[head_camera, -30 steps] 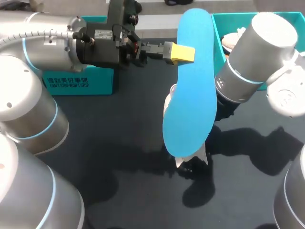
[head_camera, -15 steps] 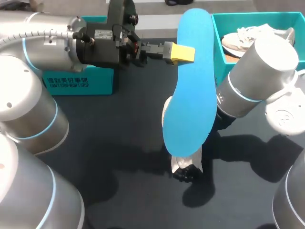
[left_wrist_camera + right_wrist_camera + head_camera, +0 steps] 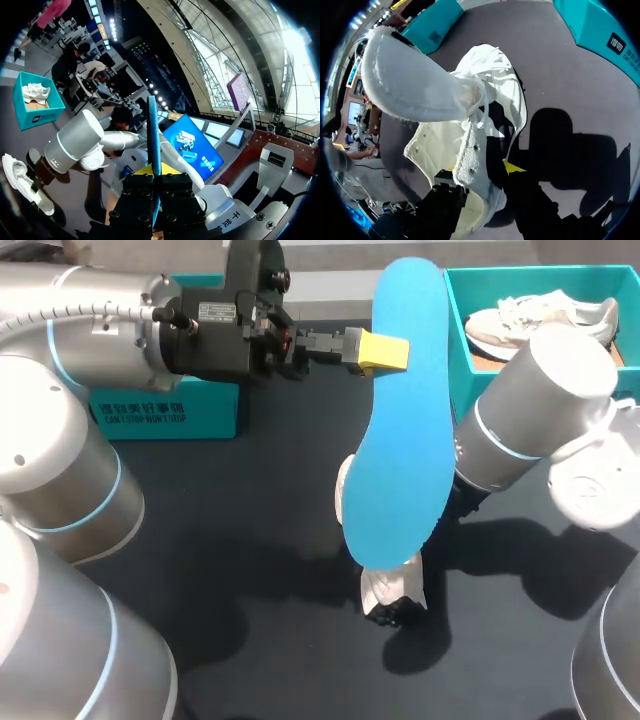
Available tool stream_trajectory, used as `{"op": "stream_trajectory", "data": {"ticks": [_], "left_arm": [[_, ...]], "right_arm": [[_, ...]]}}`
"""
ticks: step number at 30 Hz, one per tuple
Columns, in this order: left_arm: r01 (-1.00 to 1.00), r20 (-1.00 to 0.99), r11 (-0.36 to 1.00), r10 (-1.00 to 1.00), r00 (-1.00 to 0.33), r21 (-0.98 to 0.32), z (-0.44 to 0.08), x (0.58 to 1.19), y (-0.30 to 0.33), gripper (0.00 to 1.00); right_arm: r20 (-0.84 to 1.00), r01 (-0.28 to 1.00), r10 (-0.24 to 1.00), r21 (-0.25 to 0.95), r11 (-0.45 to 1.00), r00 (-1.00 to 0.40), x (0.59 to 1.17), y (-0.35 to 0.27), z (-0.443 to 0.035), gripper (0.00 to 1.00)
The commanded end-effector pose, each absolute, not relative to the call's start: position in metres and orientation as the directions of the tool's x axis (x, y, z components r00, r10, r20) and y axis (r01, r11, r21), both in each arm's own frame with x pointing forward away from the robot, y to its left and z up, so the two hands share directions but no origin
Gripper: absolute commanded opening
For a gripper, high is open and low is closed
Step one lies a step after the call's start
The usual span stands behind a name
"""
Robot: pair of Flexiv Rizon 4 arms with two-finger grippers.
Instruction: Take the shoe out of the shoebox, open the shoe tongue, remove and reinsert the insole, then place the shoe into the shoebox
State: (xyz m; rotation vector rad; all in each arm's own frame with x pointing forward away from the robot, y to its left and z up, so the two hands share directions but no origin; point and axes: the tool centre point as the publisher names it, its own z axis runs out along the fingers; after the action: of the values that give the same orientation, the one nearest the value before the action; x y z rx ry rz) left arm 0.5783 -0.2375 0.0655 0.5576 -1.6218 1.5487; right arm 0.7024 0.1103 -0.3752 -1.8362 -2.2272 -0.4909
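Blue insole (image 3: 400,440) clamped in left fingers (image 3: 383,352), raised over the surface (image 3: 250,540); white shoe (image 3: 470,130) gripped at its side by right fingers (image 3: 512,167).

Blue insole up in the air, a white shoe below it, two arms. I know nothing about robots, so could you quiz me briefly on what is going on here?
1. True or false: the left gripper is shut on the blue insole.
2. What does the right gripper grip? A: the white shoe. B: the blue insole. C: nothing at all.
3. What lies inside the teal shoebox?

Key:
1. True. Its yellow-tipped fingers pinch the insole's edge and hold it upright.
2. A. The shoe's side wall sits between its fingers.
3. A second shoe, also white.
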Motion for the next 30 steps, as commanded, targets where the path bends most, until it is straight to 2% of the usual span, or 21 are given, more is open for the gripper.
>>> {"op": "stream_trajectory", "data": {"ticks": [1, 5, 20, 23, 30], "left_arm": [[-0.779, 0.789, 0.148, 0.213, -0.577, -0.609, 0.064, 0.578, -0.239, 0.00], [-0.779, 0.789, 0.148, 0.213, -0.577, -0.609, 0.064, 0.578, -0.239, 0.00], [-0.779, 0.789, 0.148, 0.213, -0.577, -0.609, 0.064, 0.578, -0.239, 0.00], [-0.779, 0.789, 0.148, 0.213, -0.577, -0.609, 0.064, 0.578, -0.239, 0.00], [-0.779, 0.789, 0.148, 0.213, -0.577, -0.609, 0.064, 0.578, -0.239, 0.00]], "right_arm": [[0.449, 0.983, 0.877, 0.134, 0.127, -0.174, 0.690, 0.093, -0.351, 1.00], [0.602, 0.971, 0.762, 0.181, 0.158, -0.237, 0.686, 0.085, -0.321, 1.00], [0.602, 0.971, 0.762, 0.181, 0.158, -0.237, 0.686, 0.085, -0.321, 1.00], [0.686, 0.973, 0.696, 0.216, 0.087, -0.214, 0.690, 0.081, -0.292, 1.00], [0.841, 0.985, 0.524, 0.172, -0.014, -0.139, 0.698, 0.068, -0.242, 1.00]]}}
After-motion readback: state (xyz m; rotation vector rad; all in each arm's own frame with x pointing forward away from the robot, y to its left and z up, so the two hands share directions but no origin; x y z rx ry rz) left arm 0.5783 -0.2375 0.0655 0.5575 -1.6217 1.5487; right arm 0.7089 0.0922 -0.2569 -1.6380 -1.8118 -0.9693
